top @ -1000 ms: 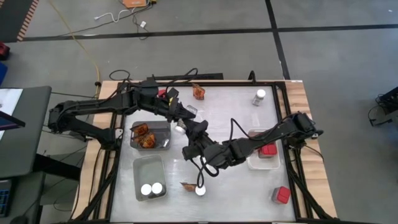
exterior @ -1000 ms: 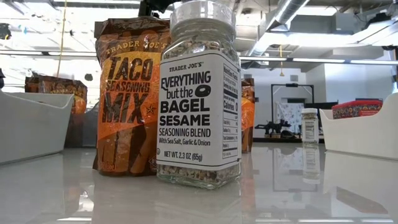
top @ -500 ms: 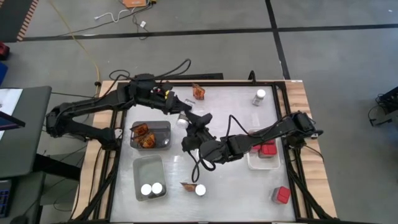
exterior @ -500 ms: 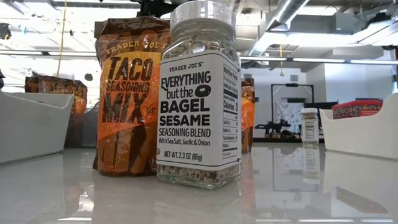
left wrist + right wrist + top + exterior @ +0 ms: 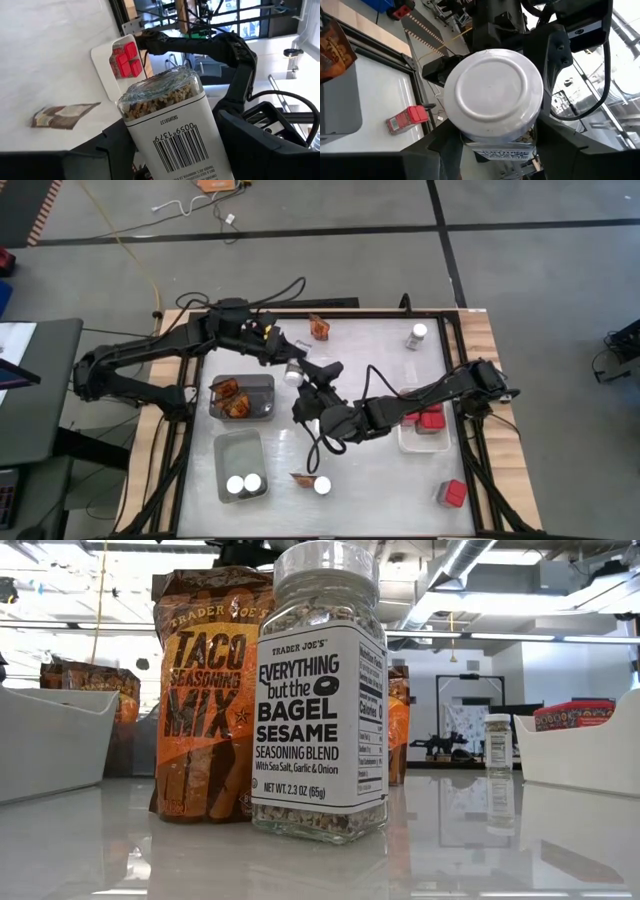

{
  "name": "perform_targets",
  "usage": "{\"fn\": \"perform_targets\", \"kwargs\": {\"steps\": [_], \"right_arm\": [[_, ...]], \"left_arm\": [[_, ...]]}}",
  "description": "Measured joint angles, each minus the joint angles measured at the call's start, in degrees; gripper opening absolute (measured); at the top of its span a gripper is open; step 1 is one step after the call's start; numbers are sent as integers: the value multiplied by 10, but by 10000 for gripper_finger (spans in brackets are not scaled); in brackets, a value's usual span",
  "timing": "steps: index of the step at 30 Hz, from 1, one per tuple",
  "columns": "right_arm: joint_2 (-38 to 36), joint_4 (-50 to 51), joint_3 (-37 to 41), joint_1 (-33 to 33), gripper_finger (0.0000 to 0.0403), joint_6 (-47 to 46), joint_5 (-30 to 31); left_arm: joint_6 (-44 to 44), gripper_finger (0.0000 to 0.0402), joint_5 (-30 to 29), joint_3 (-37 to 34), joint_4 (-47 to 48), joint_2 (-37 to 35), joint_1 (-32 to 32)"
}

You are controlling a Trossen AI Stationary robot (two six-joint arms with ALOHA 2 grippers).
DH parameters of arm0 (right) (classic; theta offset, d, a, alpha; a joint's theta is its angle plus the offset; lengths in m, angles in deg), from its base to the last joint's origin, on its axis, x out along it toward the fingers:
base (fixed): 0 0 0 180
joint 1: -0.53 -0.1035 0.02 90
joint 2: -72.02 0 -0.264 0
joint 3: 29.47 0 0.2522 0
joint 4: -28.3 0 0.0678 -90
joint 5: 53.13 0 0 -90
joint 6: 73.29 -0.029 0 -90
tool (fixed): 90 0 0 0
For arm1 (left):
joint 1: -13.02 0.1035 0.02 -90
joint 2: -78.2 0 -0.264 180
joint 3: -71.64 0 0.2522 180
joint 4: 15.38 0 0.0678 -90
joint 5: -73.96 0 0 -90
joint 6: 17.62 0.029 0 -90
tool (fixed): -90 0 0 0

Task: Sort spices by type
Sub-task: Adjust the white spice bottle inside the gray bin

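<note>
High view, mid-frame: the left gripper (image 5: 292,346) and right gripper (image 5: 305,402) meet on one jar (image 5: 291,376), both sets of jaws closed around it from opposite ends. Its long axis runs between them, above the table (image 5: 380,470). Dark arms hide most of the contact.

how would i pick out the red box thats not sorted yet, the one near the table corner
Start at the white tray of red boxes on the table's right side, then go toward the near right corner. A lone red box lies there on the bare tabletop, the only red one near that tray that is outside it.
</note>
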Motion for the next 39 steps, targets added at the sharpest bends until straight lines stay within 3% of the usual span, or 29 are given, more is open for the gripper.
{"fn": "perform_targets", "kwargs": {"steps": [9,17,22,30,34,39], "right_arm": [[1,7,1,-1,227,-2,0],[0,19,1,-7,226,-21,1],[-2,40,1,-11,224,-58,-13],[-1,45,0,-15,224,-96,-10],[-1,79,0,-15,224,-181,-9],[-1,171,0,-11,224,-407,-9]], "left_arm": [[31,252,3,3,25,11,-7],[91,309,24,3,30,39,-7],[98,319,5,2,34,58,-4],[167,319,16,11,18,18,39],[250,320,13,19,20,-38,55],[343,320,-53,19,83,-127,46]]}}
